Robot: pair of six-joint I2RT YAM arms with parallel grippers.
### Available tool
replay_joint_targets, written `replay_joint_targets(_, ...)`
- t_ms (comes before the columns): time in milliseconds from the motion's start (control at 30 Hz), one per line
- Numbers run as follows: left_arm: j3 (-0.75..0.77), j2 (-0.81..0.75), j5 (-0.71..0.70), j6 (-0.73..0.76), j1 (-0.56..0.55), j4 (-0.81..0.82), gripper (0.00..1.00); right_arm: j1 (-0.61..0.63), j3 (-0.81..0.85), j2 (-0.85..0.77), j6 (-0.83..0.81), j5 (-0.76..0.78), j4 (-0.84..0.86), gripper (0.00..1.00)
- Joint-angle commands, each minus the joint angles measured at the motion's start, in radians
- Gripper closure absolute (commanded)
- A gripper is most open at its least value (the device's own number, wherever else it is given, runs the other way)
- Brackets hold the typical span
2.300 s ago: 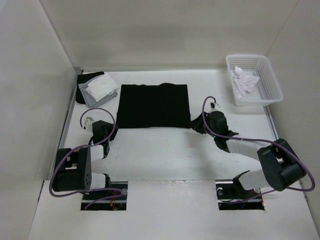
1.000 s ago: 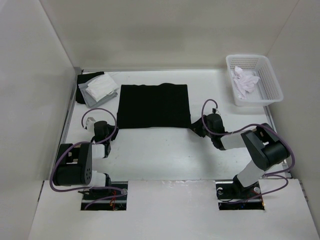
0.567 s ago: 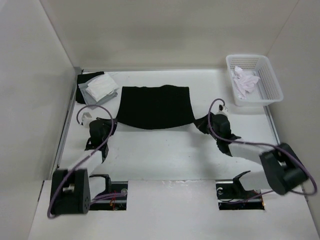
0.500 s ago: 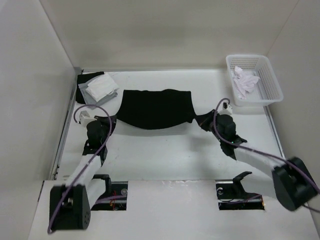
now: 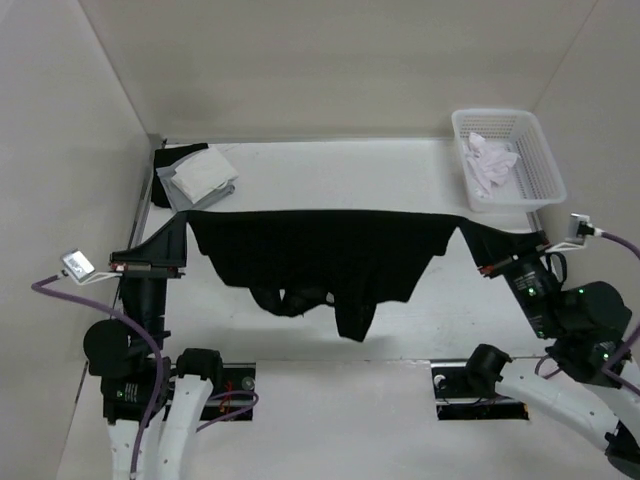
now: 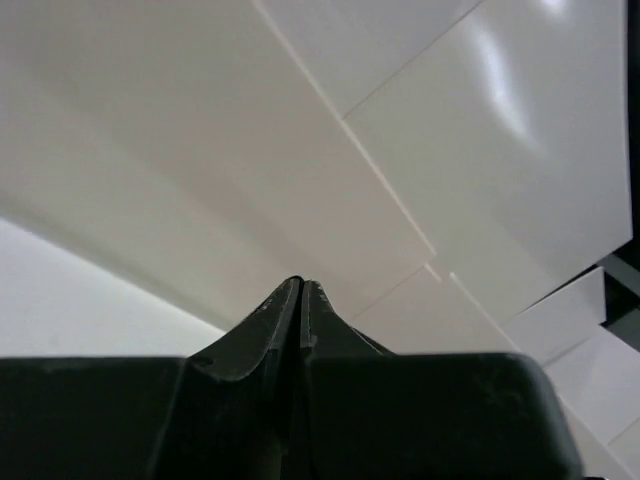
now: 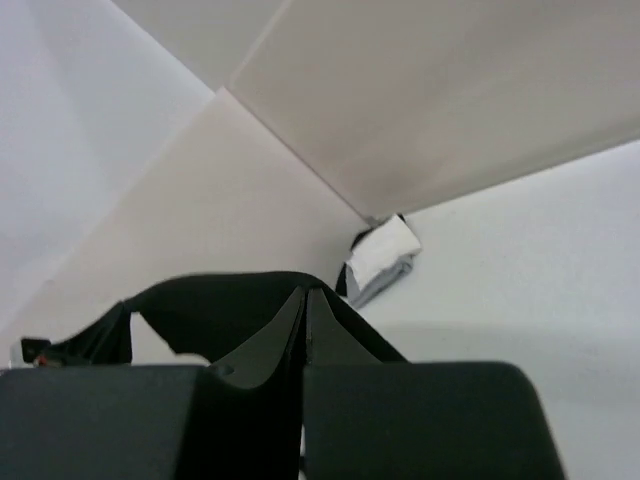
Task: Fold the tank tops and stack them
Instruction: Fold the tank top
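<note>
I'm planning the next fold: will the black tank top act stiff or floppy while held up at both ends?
Likely very floppy: stretched between the left gripper and right gripper, the black tank top is pulled nearly straight along its upper edge, but its lower edge hangs in loose folds. Probably light, since two fingertip pinches carry it. It may bunch when lowered.

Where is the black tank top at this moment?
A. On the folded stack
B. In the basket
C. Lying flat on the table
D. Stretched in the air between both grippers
D: the black tank top hangs stretched between the left gripper and the right gripper, its lower edge hanging above the table.
</note>
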Motion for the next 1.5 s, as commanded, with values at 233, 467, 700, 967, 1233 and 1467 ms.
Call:
replay_joint_targets(233,-0.224,0.147,-0.011,0.028,0.01,-0.066,1.0,-0.128,-0.112,0.259,-0.059,-0.075,-0.005,0.97)
replay_joint_targets(467,-0.328,0.694,-0.064,0.011,-0.001,0.366,1.0,-0.523,-0.127,0.841,0.043,-0.513,0.393,0.97)
replay_joint_targets(700,0.006,1.203,-0.016,-0.002,0.067,0.501,1.0,-0.625,0.197,1.286,0.047,-0.619,0.419,0.98)
replay_joint_targets(967,-0.113,1.124,-0.024,-0.027,0.018,0.567,1.0,-0.637,0.017,1.122,0.066,-0.604,0.467,0.99)
replay_joint_targets(1233,-0.396,0.806,0.004,-0.027,0.046,0.562,1.0,-0.587,-0.298,0.839,0.092,-0.57,0.525,0.98)
replay_joint_targets(1467,-0.543,0.66,0.082,-0.015,0.135,0.523,0.99,-0.49,-0.473,0.647,0.09,-0.512,0.468,0.98)
